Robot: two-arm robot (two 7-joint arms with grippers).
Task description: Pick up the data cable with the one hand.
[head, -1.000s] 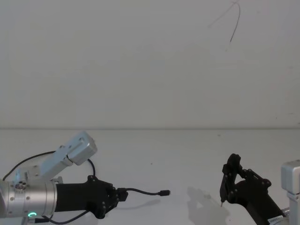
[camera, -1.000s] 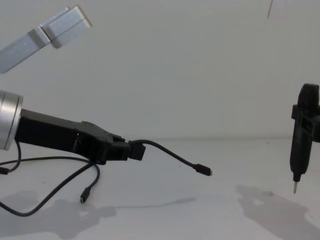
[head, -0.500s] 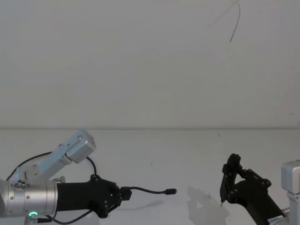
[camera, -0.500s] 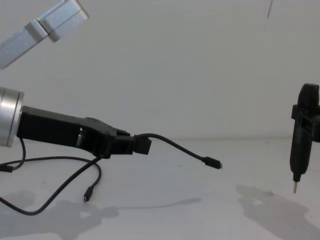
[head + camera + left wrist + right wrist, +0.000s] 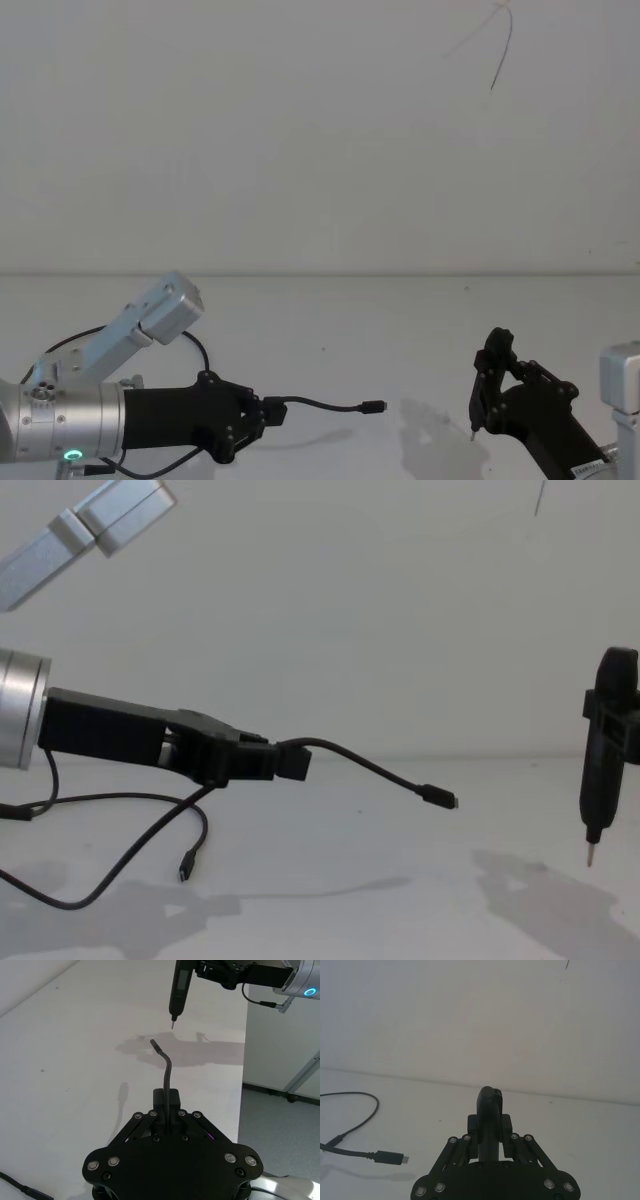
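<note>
The cable [image 5: 372, 771] is clamped near one plug in the closed left hand [image 5: 285, 763] and held clear of the table [image 5: 400, 900], so its free end juts toward the pen tool [image 5: 600, 780] gripped by the right hand [image 5: 498, 392]. The dangling far plug [image 5: 187, 865] is revealed by the chest view, and the jaws' closure is confirmed by the left wrist view.

The head view looks down over the white table [image 5: 420, 320]. The chest view looks low along it. Both catch the thin black data cable [image 5: 380, 769]. The left wrist view, close behind the black two-jaw left gripper [image 5: 166, 1108], faces the slim black pen-shaped tool [image 5: 179, 985].
</note>
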